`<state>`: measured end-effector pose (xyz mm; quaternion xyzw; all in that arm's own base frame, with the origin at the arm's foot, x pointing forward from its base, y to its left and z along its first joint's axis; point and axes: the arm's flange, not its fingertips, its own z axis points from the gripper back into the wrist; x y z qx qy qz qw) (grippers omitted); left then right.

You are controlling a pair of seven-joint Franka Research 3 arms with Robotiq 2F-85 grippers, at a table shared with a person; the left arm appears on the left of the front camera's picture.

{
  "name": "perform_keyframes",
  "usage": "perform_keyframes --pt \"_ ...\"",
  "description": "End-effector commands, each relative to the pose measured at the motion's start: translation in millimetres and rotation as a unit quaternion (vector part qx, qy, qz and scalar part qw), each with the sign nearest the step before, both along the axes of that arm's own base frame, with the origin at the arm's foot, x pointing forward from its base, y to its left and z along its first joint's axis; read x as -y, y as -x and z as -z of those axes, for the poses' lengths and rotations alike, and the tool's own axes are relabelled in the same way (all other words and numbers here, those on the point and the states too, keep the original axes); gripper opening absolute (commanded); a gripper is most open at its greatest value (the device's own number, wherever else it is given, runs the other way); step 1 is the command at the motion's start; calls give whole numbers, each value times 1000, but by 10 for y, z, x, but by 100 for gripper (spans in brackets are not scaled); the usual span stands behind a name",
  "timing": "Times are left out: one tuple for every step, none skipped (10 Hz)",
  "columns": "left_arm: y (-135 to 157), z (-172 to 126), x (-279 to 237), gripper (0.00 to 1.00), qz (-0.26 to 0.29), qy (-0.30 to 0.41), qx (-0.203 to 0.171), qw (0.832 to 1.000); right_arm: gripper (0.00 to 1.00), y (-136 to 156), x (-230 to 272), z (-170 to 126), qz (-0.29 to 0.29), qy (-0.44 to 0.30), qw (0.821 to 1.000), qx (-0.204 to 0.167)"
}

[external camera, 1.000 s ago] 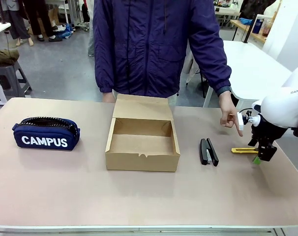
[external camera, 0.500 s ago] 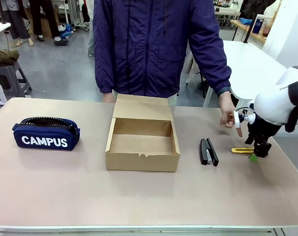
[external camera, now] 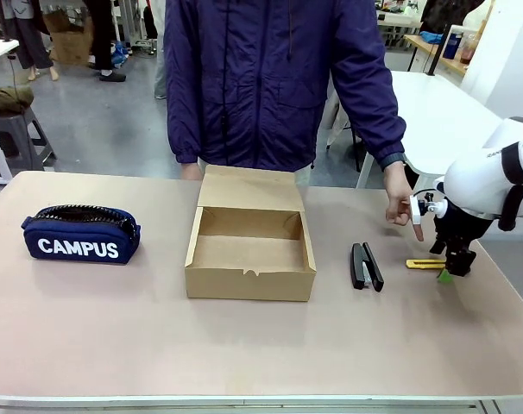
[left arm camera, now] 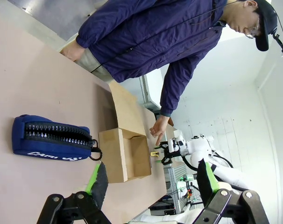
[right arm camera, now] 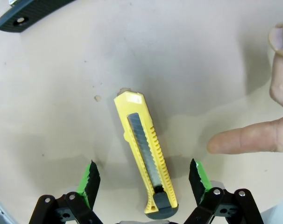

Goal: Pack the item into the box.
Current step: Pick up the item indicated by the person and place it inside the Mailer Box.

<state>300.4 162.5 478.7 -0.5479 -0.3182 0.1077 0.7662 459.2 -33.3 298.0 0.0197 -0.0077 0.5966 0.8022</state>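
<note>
- Over at the right edge of the front view, the yellow knife [external camera: 421,263] lies flat on the table [external camera: 115,345], just right of the stapler [external camera: 365,266] and well apart from the box [external camera: 248,283].
- Right gripper [right arm camera: 143,164] straddles its black end, fingers spread, not pinching.
- Left gripper [left arm camera: 149,165] is spread too, holding nothing.
- Box sits open and empty mid-frame, so grab, carry and drop are all left imo.

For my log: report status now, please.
Left gripper open. Right gripper open, fingers astride slim yellow utility knife on table. Person's pointing finger close beside.

Right gripper [right arm camera: 143,163] points down, jaws apart — left gripper [left arm camera: 149,163] spread wide, seemingly raised.
</note>
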Motion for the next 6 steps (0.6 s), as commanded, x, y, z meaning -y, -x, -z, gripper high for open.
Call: perform_keyframes --pt "6 -9 -9 100 3 0 13 1000 49 -51 27 -13 -5 -10 1000 -9" --pt "6 -9 -9 100 3 0 13 1000 43 -49 27 -14 -4 -10 1000 -13" --pt "6 -9 -9 100 3 0 13 1000 0 -41 16 -12 -7 -7 1000 -16" --pt "6 -9 -9 100 3 0 13 1000 0 -36 17 -13 -7 -3 1000 -17" --pt "6 -9 -9 100 3 0 13 1000 0 -34 26 -10 -5 -3 1000 -18" --pt "6 -9 -9 100 3 0 13 1000 17 -30 29 -6 -4 -1 1000 -20"
